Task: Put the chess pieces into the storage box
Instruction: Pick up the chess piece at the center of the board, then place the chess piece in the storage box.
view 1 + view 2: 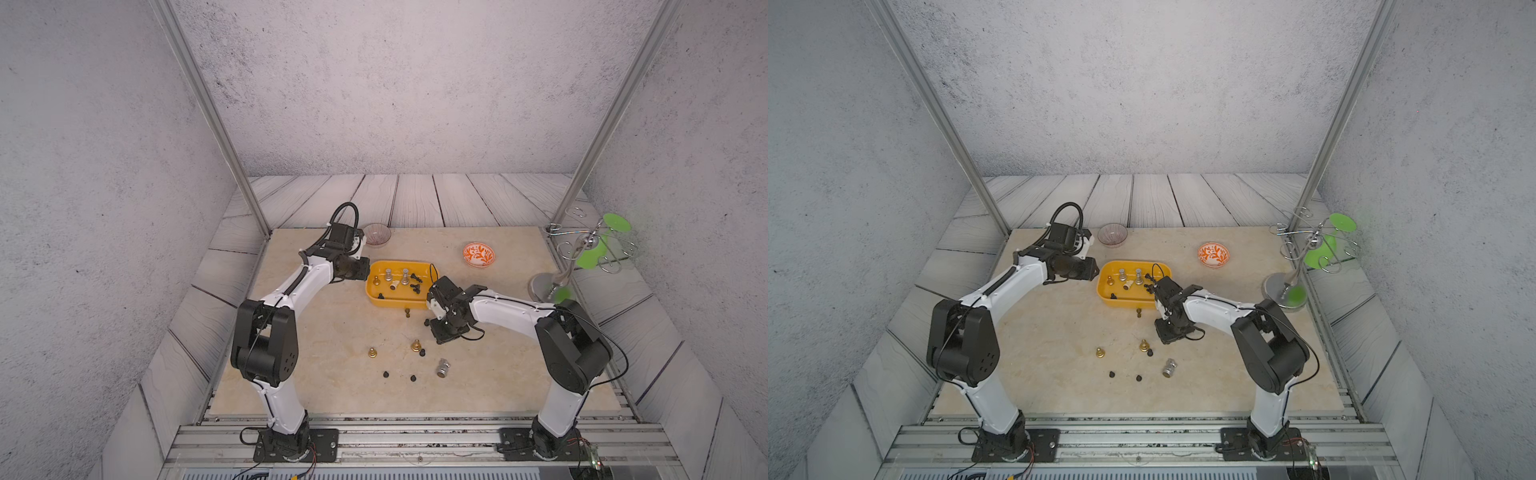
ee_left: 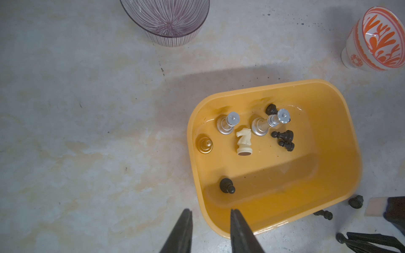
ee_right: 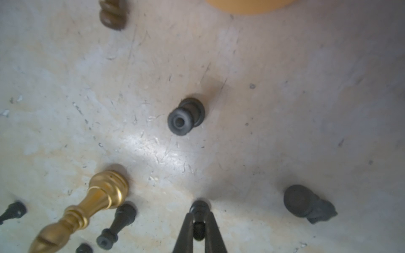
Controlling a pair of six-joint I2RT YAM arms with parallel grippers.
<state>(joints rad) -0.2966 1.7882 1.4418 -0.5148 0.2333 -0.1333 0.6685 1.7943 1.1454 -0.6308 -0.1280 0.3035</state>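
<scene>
right gripper (image 3: 199, 215) pinches a black piece (image 3: 199, 207) on the table (image 3: 285, 109) near the box (image 2: 317, 135) (a short carry, I judge) | left gripper (image 2: 210, 210) spread, empty, at box rim | other pieces (image 1: 372, 353) loose on table

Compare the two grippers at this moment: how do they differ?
The left gripper stands open with nothing between its jaws; the right gripper is shut on a small black chess piece. The left gripper hovers at the edge of the yellow box; the right gripper is low over the table outside the box, among loose pieces. Both have slim dark jaws and point downward.
</scene>
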